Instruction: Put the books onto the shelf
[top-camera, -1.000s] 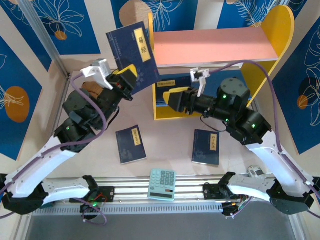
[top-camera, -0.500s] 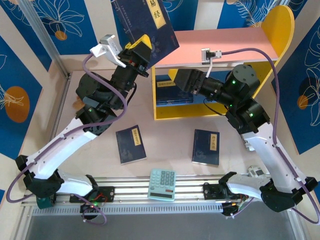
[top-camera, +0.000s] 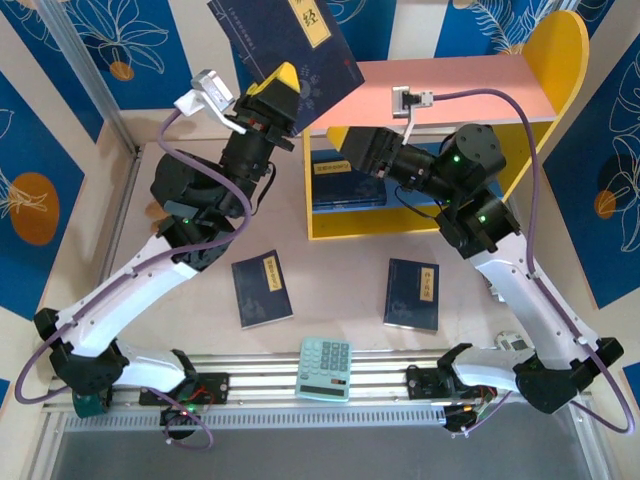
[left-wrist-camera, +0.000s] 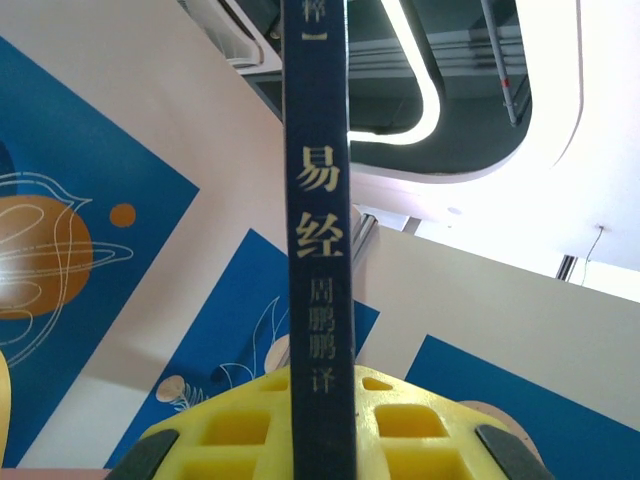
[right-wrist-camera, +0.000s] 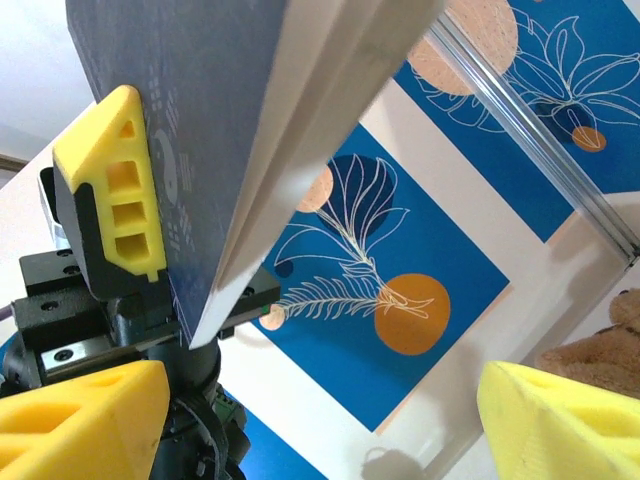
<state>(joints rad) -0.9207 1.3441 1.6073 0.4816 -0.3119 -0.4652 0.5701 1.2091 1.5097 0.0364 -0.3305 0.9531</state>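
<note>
The left gripper (top-camera: 279, 92) clamps a raised book (top-camera: 285, 38) at eleven o'clock, over the shelf's (top-camera: 470, 88) left end. The right gripper (top-camera: 352, 150) gapes just beside it. Two books (top-camera: 262, 288) (top-camera: 412, 293) and a calculator (top-camera: 326, 368) lie at six o'clock.

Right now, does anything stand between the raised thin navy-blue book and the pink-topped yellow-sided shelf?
Yes: the open right pincer hovers at the front left of the shelf, before its lower tier, beside the book gripped by the left pincer.
</note>
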